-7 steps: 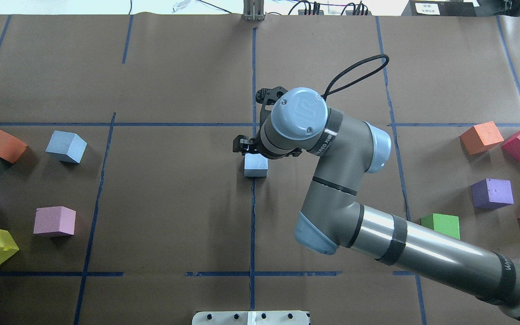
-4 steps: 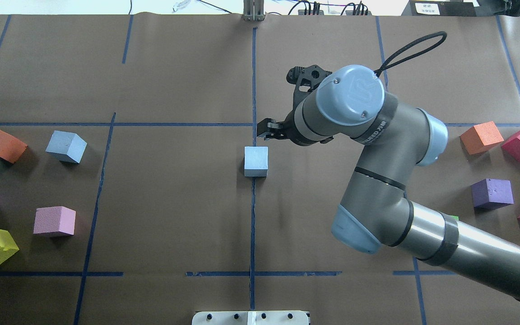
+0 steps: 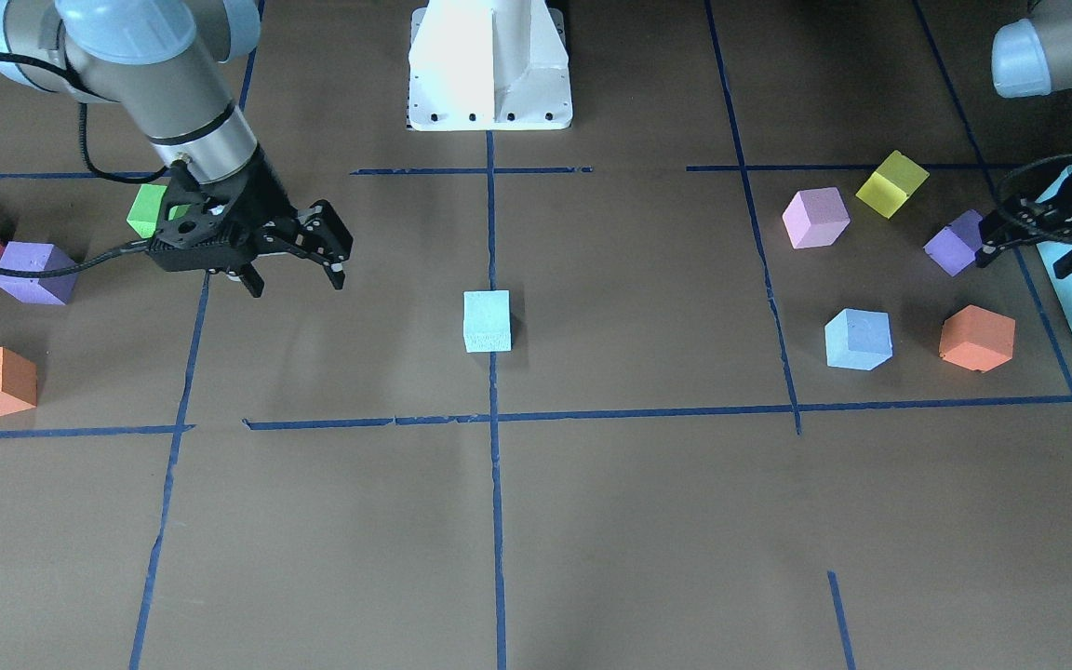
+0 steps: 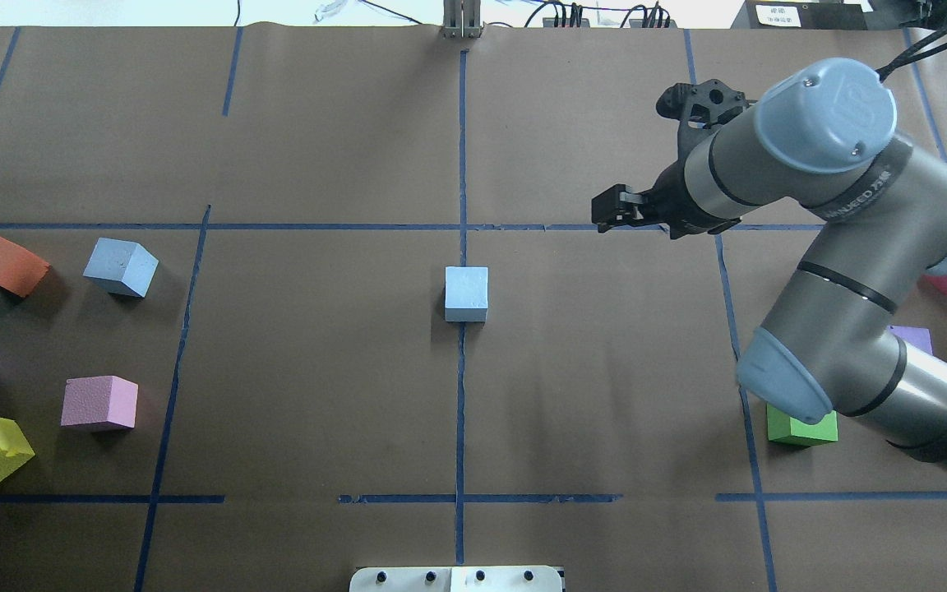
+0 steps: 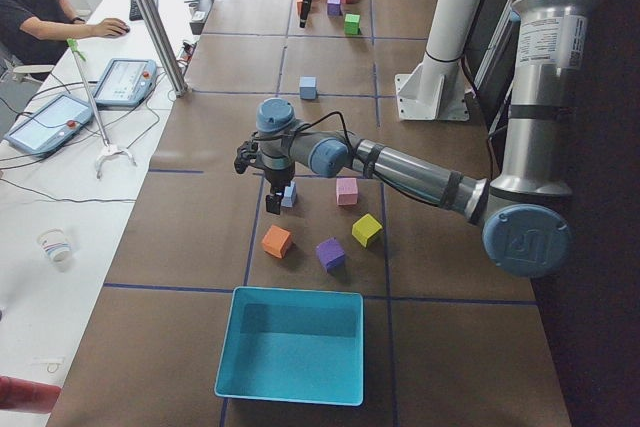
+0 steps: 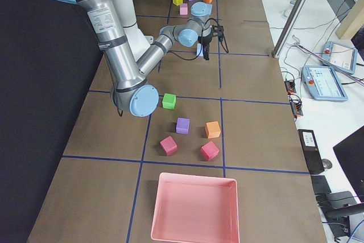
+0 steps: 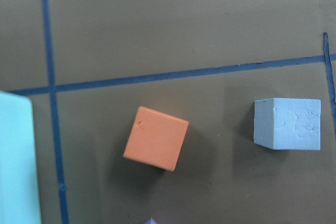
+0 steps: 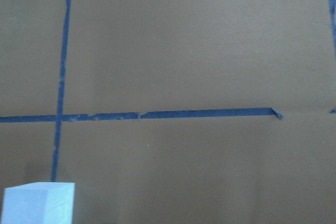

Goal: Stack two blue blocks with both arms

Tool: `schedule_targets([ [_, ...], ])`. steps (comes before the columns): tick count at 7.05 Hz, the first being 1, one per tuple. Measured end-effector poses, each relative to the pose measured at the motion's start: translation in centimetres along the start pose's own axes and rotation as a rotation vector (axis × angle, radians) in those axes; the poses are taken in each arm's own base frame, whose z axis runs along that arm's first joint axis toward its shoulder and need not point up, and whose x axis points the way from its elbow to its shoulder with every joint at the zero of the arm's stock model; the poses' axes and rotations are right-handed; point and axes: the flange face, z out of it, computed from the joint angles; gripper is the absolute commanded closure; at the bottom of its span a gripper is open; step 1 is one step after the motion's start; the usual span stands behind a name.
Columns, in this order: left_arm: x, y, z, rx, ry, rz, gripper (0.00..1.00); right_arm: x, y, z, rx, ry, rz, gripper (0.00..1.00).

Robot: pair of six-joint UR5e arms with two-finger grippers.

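In the middle of the front view, one blue block (image 3: 487, 320) sits on a tape line (image 3: 491, 233), nothing touching it. Right of it lies the other blue block (image 3: 858, 339), beside an orange cube (image 3: 976, 339). Farther back, the left gripper (image 3: 1025, 261) hangs near them, fingers spread, empty. The right gripper (image 3: 297, 282), far left, is spread and empty too. The overhead view cuts the left gripper off. The left wrist view shows both cubes, no fingers.
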Motion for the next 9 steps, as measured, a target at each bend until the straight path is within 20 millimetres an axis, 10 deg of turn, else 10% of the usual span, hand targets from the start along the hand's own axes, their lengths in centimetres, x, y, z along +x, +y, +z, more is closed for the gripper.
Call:
schedule_targets([
  [4, 5.9, -4.1, 6.1, -0.052, 0.021, 0.097, 0.00, 8.3, 1.2, 1.8, -0.046, 0.098, -0.133, 0.00],
  [9, 8.9, -4.3, 10.5, -0.121, 0.023, 0.027, 0.00, 9.8, 1.2, 2.3, -0.057, 0.121, -0.169, 0.00],
])
